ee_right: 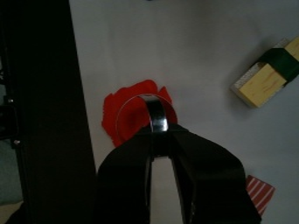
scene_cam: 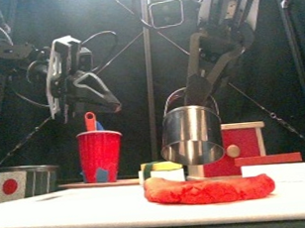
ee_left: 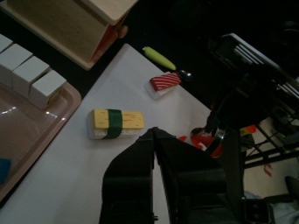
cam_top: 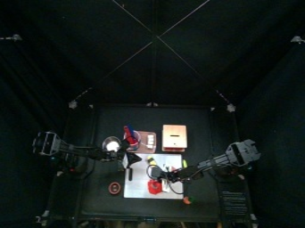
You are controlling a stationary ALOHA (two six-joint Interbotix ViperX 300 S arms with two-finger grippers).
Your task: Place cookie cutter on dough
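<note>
The right hand [scene_cam: 194, 101] gripped the metal cookie cutter [scene_cam: 193, 135] by its handle, just above the dough [scene_cam: 209, 189]. It was not yet set down. Whether the left hand [scene_cam: 98, 95] was open, I couldn't tell.

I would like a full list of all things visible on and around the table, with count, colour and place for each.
dough: one, bright red, flat on the white board near the table's front
cookie cutter: one, metal ring, held just above the dough
white board: one, white, under the dough
yellow block with green band: one, on the board beside the dough
red striped piece: one, red and white, on the board
red cup: one, red, behind the board
wooden box: one, tan, at the back
left gripper: black, hovering, holds nothing
right gripper: black, gripping the cutter's handle
</note>
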